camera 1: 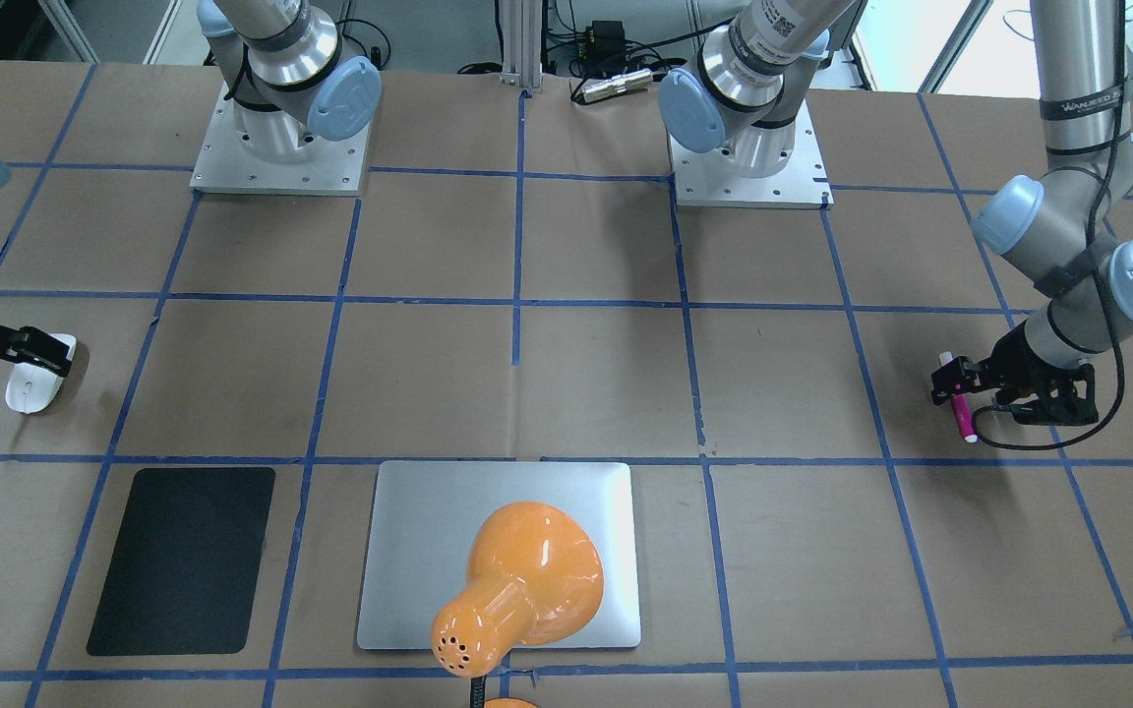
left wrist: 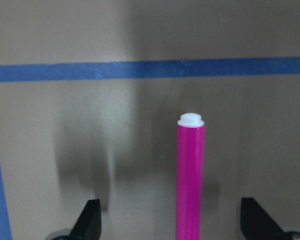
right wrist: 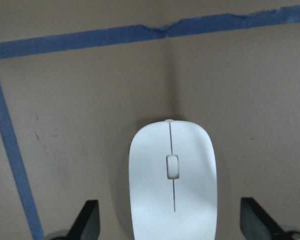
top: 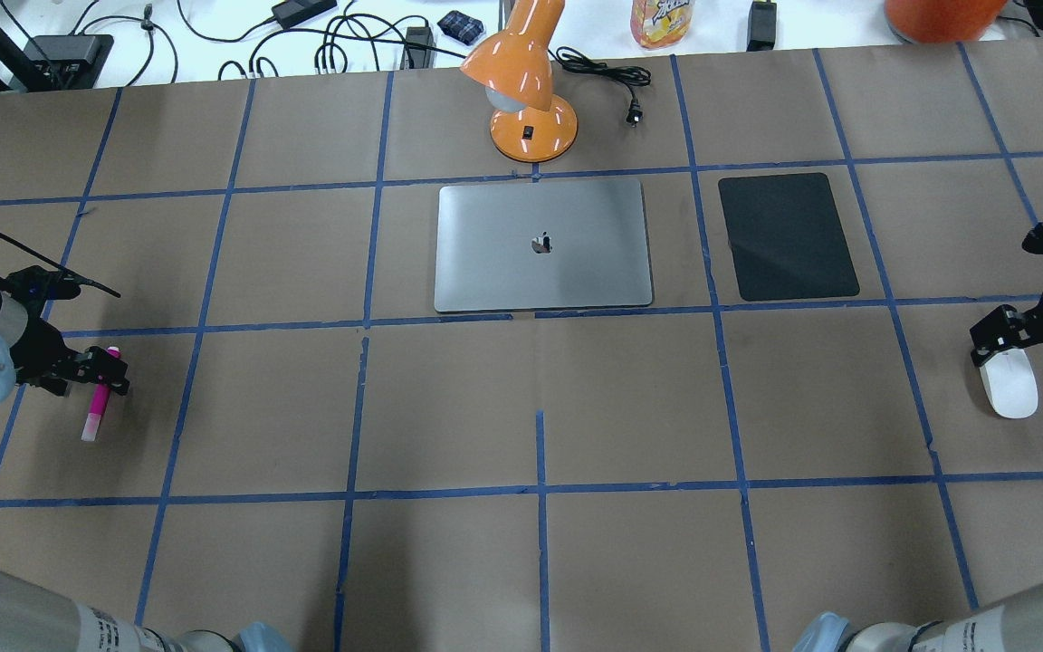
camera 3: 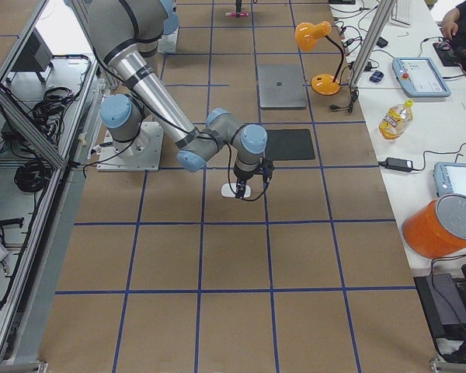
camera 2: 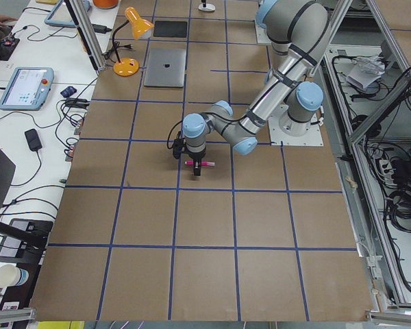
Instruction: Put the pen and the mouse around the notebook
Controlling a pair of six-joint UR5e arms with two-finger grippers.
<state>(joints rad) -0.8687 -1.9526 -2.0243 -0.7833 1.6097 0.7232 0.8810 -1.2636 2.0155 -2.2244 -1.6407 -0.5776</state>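
The magenta pen (top: pixel 94 412) (camera 1: pixel 961 414) lies on the brown paper at the robot's far left. My left gripper (top: pixel 107 369) (left wrist: pixel 172 222) is open and straddles its pink barrel (left wrist: pixel 190 170), with wide gaps on both sides. The white mouse (top: pixel 1010 389) (camera 1: pixel 32 389) rests at the far right. My right gripper (top: pixel 1025 340) (right wrist: pixel 172 222) stands open over its rear end, and the mouse (right wrist: pixel 172 175) lies between the spread fingers. The silver notebook (top: pixel 576 272) (camera 1: pixel 419 551) lies flat at the far middle of the table, well away from both.
An orange desk lamp (top: pixel 526 91) (camera 1: pixel 527 580) stands just beyond the notebook, its shade leaning over it. A black mat (top: pixel 789 237) (camera 1: pixel 183 560) lies to the notebook's right in the overhead view. Blue tape lines grid the brown paper.
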